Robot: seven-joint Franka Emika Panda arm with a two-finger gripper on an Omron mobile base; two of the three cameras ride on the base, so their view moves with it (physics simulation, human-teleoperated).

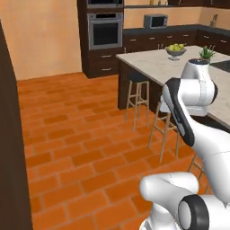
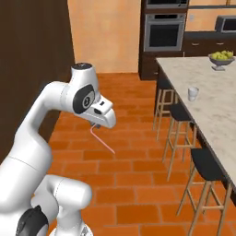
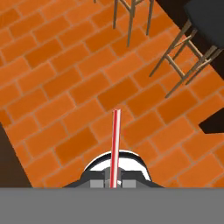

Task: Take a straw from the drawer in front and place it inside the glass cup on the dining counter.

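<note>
The fingers (image 3: 114,180) pinch the straw (image 3: 115,146) at its upper end; it hangs down over the brick floor (image 3: 65,87). From the right base camera the straw (image 2: 102,140) hangs slanted below the hand, well apart from the glass cup (image 2: 193,93) standing on the worktop (image 2: 216,110) above the stools (image 2: 177,113).
</note>
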